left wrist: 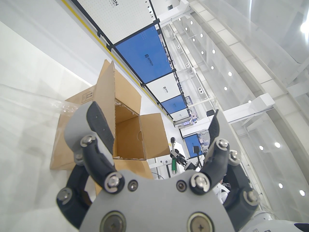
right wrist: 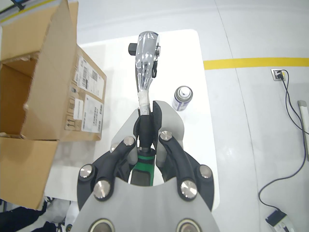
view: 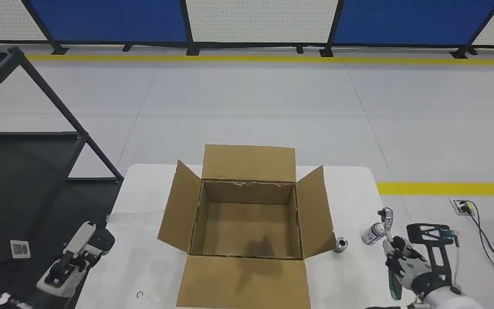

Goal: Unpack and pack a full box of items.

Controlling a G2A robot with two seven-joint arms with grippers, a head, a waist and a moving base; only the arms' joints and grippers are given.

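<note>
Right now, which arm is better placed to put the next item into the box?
Right. The right gripper is shut on the ratchet wrench, just beside the open box. The left gripper is open, holding nothing, off the box's other side.

The light is bright and even and falls from overhead. In my left wrist view, rows of round ceiling lamps (left wrist: 229,73) burn as white spots, and the nearest flare out. The white counter (view: 347,193) and pale floor (view: 309,108) throw much of it back. The box (right wrist: 87,97) lays only a faint, soft shadow on the counter beside its wall. Streaks of glare run down the chrome ratchet wrench (right wrist: 146,56) in my right end effector (right wrist: 147,114). My left wrist view bends wall and ceiling lines toward its edges.
</note>
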